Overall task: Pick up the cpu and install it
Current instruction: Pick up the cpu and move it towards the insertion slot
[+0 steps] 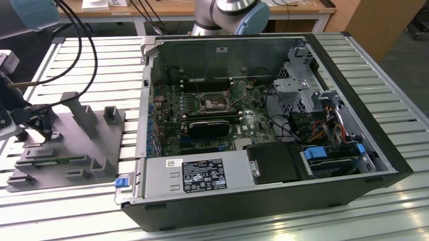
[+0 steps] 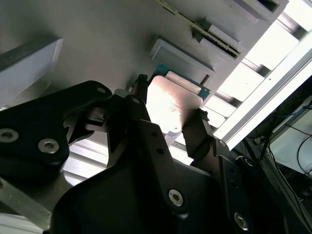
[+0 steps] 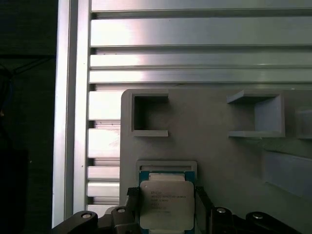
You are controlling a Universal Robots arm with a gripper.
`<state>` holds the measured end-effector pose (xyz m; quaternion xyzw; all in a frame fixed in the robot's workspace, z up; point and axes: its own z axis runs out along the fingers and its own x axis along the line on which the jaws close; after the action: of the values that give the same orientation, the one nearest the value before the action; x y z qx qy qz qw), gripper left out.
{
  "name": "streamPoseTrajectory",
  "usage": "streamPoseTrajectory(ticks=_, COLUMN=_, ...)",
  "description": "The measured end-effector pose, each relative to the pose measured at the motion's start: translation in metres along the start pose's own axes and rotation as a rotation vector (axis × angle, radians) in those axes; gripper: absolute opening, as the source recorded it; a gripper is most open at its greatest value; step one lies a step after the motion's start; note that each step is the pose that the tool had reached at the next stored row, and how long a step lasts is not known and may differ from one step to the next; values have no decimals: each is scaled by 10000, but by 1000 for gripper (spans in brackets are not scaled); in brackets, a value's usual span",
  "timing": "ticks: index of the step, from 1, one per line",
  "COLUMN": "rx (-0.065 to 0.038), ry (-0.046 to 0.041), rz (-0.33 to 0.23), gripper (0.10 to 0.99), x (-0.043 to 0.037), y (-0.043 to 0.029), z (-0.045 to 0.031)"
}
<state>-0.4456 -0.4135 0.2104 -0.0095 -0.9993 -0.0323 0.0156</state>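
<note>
Black fingers (image 2: 197, 134) of the hand (image 2: 170, 97) sit closest to both wrist cameras, drawn in against two opposite edges of the cpu (image 3: 166, 207) with no gap showing on either side, so the hand has it gripped. The cpu is held flat, silver top up, above the grey fixture block (image 3: 214, 156), a thin teal edge showing around its lid. Two open square pockets (image 3: 148, 114) are moulded into the same block just beyond the cpu. Under the block runs the slatted aluminium worktop (image 3: 195, 34).

In the exterior view the fixture block stands at 9 o'clock, just beside the open computer case (image 1: 375, 100), which fills the centre and runs out to 3 o'clock. Inside the case the motherboard (image 1: 201, 120) lies flat, with its square socket (image 1: 214, 104) near the middle. A grey power supply (image 1: 194, 175) sits at 6 o'clock within the case, and a bundle of coloured cables (image 1: 322, 125) lies toward 3 o'clock. A link of the arm (image 1: 23, 15) shows at 11 o'clock, above the fixture block.
</note>
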Motion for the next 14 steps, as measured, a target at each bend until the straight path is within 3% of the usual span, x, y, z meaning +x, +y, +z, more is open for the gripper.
streamPoseTrajectory(ticks=2, rx=0, ry=1, rz=1, gripper=537, x=0, y=0, z=-4)
streamPoseTrajectory(ticks=4, rx=1, ry=1, rz=0, gripper=537, x=3, y=6, z=-100)
streamPoseTrajectory(ticks=14, rx=1, ry=1, rz=0, gripper=537, x=4, y=9, z=-134)
